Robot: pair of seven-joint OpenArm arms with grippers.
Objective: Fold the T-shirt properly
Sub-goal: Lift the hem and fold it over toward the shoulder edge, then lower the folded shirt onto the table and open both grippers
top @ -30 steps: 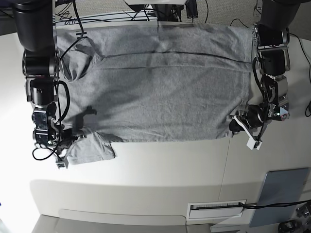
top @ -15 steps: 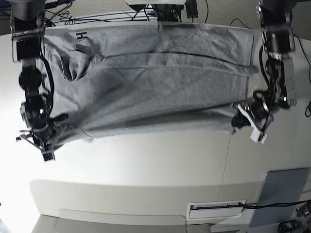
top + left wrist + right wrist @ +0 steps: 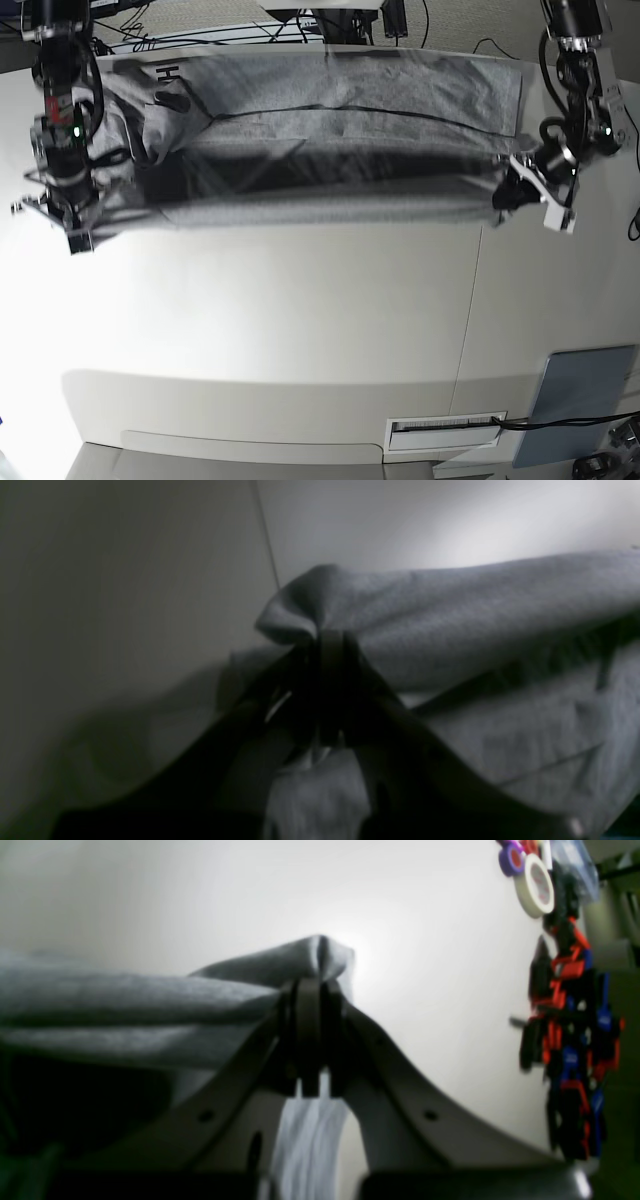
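Across the far half of the white table point(image 3: 300, 330), the grey T-shirt point(image 3: 330, 150) is stretched out from left to right, its near edge raised off the surface and held taut between both arms. Black lettering shows on the cloth at the far-left corner.

At the right end of the base view, the left gripper point(image 3: 508, 192) has its fingers closed on the near-right corner of the T-shirt. The left wrist view confirms this: a bunched fold of grey cloth point(image 3: 450, 620) sits pinched between the dark fingers point(image 3: 330, 680), with the table seam running beyond it.

At the left end of the base view, the right gripper point(image 3: 72, 215) has its fingers closed on the near-left corner. In the right wrist view the cloth point(image 3: 150, 995) rises to a pinched peak between the fingers point(image 3: 307, 1040), with more fabric hanging below.

A grey-blue panel point(image 3: 575, 400) lies flat at the near-right corner of the table, well apart from the T-shirt.
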